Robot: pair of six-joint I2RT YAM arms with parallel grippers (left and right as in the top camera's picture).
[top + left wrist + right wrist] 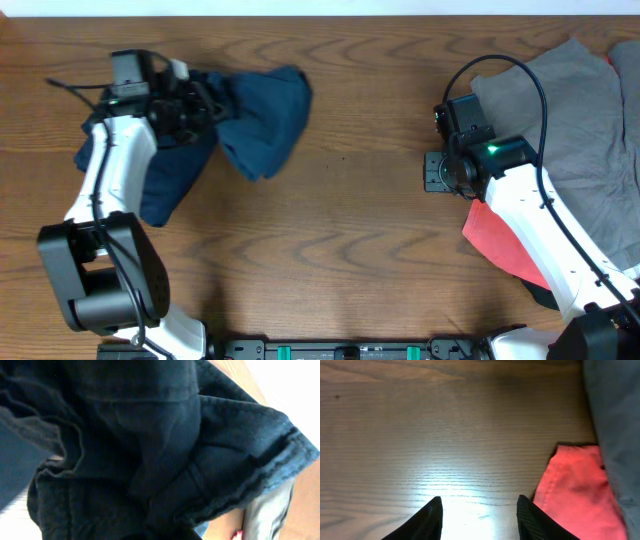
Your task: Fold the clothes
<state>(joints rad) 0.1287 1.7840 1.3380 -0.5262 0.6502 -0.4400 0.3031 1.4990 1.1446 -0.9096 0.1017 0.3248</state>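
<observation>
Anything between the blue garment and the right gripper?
No. The overhead view shows only bare table between the blue garment and the right gripper.

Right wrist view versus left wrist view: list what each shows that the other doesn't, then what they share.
Only the right wrist view: the right end effector, open over bare wood, a red garment and the edge of a grey garment. Only the left wrist view: a dark blue garment, bunched close, filling most of the frame; a pale grey patch at lower right is too unclear to name. Both: the wooden table.
</observation>
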